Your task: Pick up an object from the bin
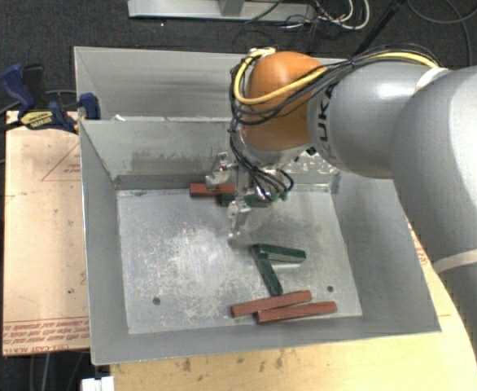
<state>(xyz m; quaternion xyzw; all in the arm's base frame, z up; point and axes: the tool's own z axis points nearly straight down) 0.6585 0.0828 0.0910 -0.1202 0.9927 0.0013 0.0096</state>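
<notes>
hanging low by the back wall of the bin [165, 149], the gripper [240, 206] sits just beside a brown block [203, 191], a spot that would suit grasping it, though i cannot tell whether it is spread or closed.

Bin floor [173, 259] free left; green sticks [281, 255], brown sticks [284, 306] lower right.

Red-brown block [201, 191] flat at the back wall of the bin [100, 218]
</notes>
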